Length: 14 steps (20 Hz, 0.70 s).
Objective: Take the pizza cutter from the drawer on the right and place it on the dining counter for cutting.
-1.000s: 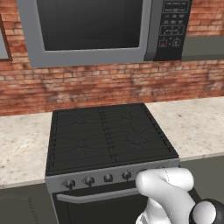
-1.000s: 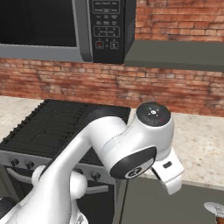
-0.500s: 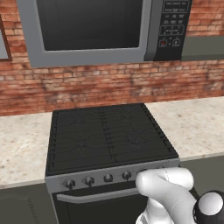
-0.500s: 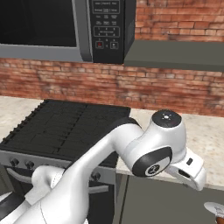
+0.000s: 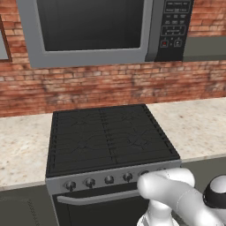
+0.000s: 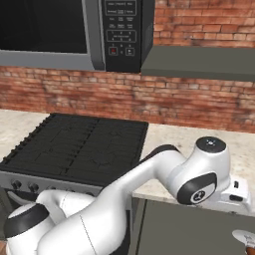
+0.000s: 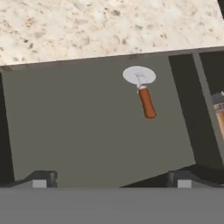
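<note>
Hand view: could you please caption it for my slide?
Open gripper above the pizza cutter lying in the open drawer.

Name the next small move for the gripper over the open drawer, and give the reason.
Probably lower the open gripper toward the reddish-brown-handled pizza cutter and centre on its handle. The cutter lies flat on the dark grey drawer floor, ahead of the fingertips and slightly to one side, with nothing gripped yet.
</note>
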{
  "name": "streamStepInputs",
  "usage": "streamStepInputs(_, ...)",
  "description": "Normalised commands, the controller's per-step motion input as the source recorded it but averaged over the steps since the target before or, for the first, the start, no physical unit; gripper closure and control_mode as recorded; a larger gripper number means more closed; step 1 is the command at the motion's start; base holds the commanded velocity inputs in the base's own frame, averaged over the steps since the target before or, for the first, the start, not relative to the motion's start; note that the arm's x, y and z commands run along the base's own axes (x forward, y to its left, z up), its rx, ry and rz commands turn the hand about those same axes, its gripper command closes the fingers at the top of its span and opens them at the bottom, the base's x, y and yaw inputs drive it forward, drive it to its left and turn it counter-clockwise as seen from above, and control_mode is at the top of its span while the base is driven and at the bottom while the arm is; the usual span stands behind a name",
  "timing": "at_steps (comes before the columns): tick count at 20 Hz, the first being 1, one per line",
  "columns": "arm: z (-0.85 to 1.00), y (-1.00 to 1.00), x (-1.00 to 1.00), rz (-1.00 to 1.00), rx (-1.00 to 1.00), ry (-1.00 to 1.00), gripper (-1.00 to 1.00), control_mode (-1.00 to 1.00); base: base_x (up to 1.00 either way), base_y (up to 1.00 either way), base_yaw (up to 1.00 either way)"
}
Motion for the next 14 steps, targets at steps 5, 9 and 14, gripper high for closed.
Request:
streamStepInputs(5, -0.26, -0.42, 0.09, 0.16, 0.00, 0.17, -1.00, -1.00, 0.00, 0.00, 0.00)
streamStepInputs(9, -0.31, -0.31, 0.04, 0.04, 0.00, 0.15, -1.00, -1.00, 0.00, 0.00, 0.00)
streamStepInputs(14, -0.54, -0.29, 0.00, 0.06, 0.00, 0.08, -1.00, -1.00, 0.00, 0.00, 0.00)
